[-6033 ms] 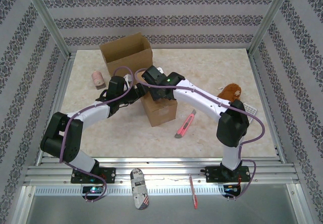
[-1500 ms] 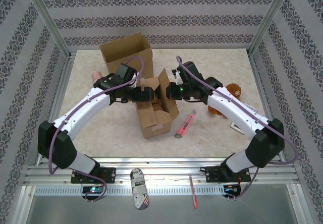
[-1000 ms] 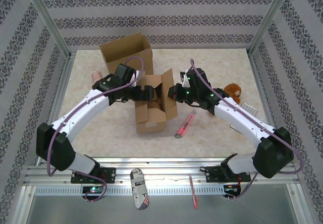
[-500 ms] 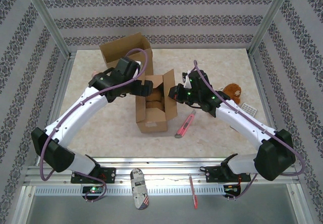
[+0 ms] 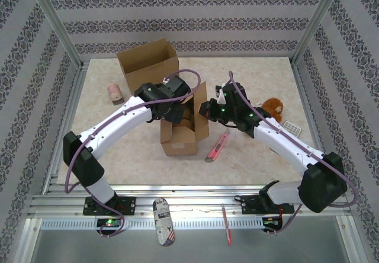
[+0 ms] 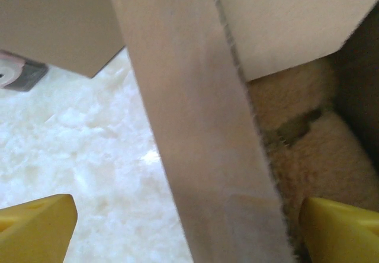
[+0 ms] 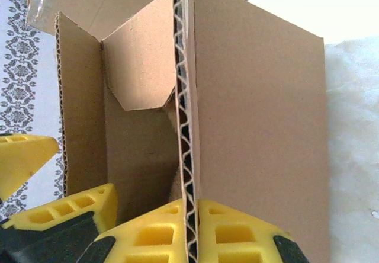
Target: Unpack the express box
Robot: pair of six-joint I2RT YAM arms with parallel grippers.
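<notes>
The express box stands open in the middle of the table. A tan plush thing lies inside it. My right gripper is shut on the edge of the box's raised right flap, whose corrugated edge sits pinched between the yellow pads. My left gripper hovers over the box's opening, open wide. In the left wrist view its fingertips stand on either side of a cardboard flap without touching it.
A second open cardboard box stands at the back left, a pink roll beside it. A pink utility knife lies right of the express box. A brown plush toy and a small white piece lie at the right.
The left arm rose and its gripper turned over the box's opening. The right gripper closed on the flap. The box, earlier shut, now stands upright and open.
</notes>
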